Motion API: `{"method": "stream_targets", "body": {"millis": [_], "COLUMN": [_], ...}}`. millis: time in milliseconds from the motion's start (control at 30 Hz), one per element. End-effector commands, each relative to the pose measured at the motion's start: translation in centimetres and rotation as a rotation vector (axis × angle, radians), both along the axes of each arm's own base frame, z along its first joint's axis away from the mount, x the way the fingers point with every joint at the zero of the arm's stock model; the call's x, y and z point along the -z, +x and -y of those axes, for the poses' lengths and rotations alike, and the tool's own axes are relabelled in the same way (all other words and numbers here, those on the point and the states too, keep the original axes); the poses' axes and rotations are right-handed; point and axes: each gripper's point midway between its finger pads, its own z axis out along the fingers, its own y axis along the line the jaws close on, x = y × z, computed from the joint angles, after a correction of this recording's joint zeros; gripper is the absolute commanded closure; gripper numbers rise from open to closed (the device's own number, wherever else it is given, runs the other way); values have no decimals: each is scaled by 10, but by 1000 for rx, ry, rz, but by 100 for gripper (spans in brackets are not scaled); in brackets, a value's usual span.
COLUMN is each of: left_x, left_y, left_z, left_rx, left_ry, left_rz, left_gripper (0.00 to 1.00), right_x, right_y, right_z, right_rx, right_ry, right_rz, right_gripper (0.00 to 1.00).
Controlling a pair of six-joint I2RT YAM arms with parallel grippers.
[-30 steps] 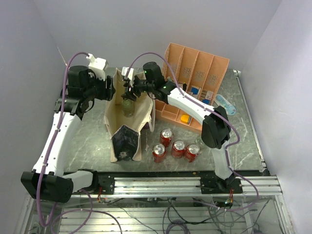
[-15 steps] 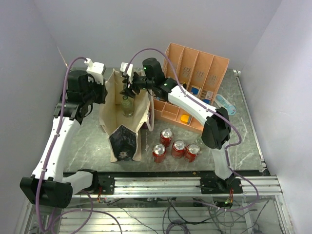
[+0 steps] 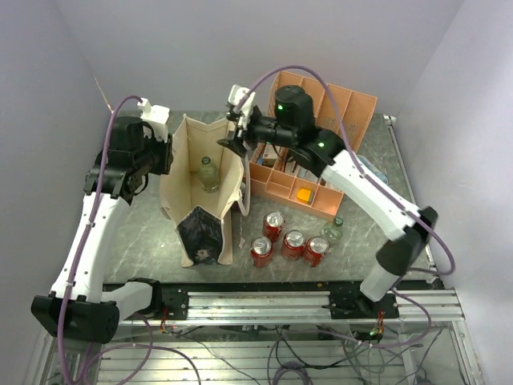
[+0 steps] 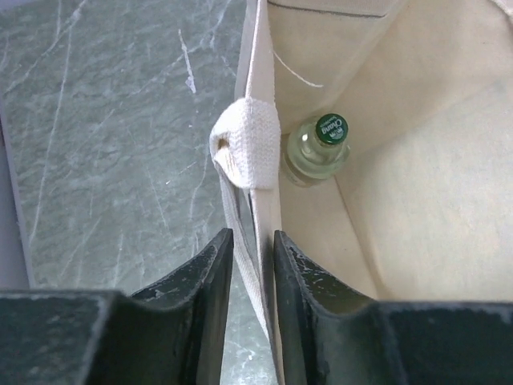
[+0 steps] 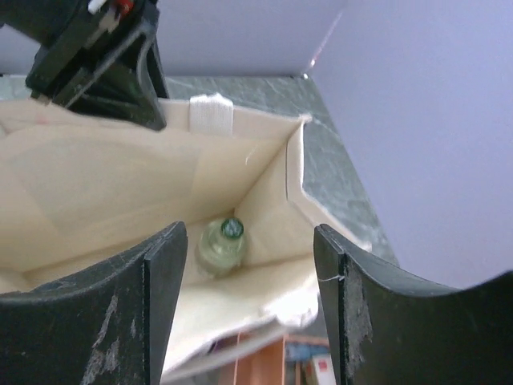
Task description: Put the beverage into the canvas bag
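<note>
The beverage, a clear glass bottle with a green cap (image 3: 208, 172), stands upright inside the canvas bag (image 3: 186, 172), near its far end; nothing holds it. My left gripper (image 3: 166, 152) is shut on the bag's left wall and handle strap, which pass between its fingers (image 4: 252, 234). The bottle (image 4: 319, 148) shows just past that wall (image 4: 417, 184). My right gripper (image 3: 232, 136) hovers open above the bag's far right rim. Between its spread fingers (image 5: 250, 228) I look down at the bottle (image 5: 222, 245) inside the bag (image 5: 104, 192).
Four red cans (image 3: 293, 241) stand in a cluster right of the bag, with another glass bottle (image 3: 333, 228) beside them. The orange divided organizer (image 3: 321, 112) stands behind the right arm. A metal rail (image 3: 304, 303) runs along the near edge.
My right gripper let go of the bottle, opened and rose back to the right, out of the bag. My left gripper closed on the bag's left wall and drew it leftward, widening the mouth.
</note>
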Motion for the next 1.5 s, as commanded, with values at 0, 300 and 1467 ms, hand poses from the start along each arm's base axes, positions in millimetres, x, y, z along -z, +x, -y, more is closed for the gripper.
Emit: {"method": "stream_targets", "body": {"millis": [0, 300, 1467], "left_x": [-18, -53, -87], "left_y": [-12, -30, -56], "left_z": [4, 23, 27], "left_rx": [62, 225, 345], "left_ry": [-2, -4, -92], "left_rz": [32, 180, 238], "left_gripper": [56, 9, 1], "right_x": [30, 81, 229], "right_y": [-14, -44, -133], "right_z": [53, 191, 322], "right_rx": [155, 359, 402], "right_ry": [-114, -316, -701], "right_rz": [-106, -277, -726], "right_gripper": [36, 24, 42]}}
